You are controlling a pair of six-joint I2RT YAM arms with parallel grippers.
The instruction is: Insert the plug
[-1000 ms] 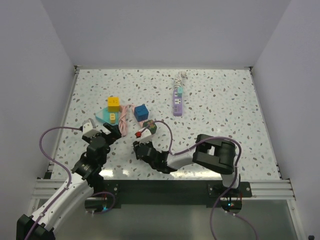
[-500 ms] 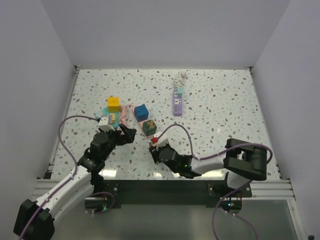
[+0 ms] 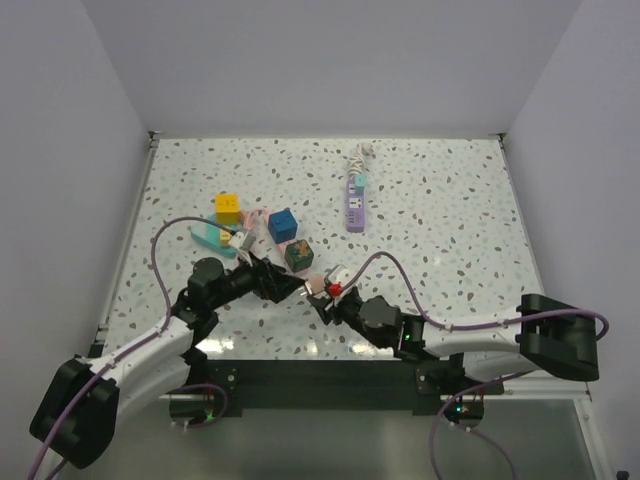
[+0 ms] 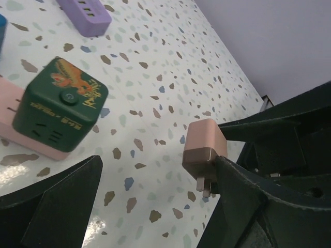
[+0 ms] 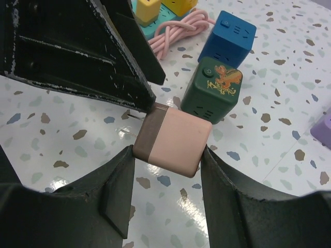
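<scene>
Currently the right gripper (image 5: pixel 168 155) clenches the pink plug (image 5: pixel 173 139) by its sides, prongs exposed, near the green cube socket (image 5: pixel 214 89). The left gripper (image 4: pixel 158 170) is released, fingers spread wide, close beside the plug.

text: none legible | green cube (image 4: pixel 59 106): gold print, unreadable

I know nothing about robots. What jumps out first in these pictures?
Two black claws sit nose to nose near the front of the table: the right gripper pinches a small pink plug, right beside the wide-open left gripper. Just behind them stands a green cube socket with a blue cube beyond it. A purple power strip lies farther back.
</scene>
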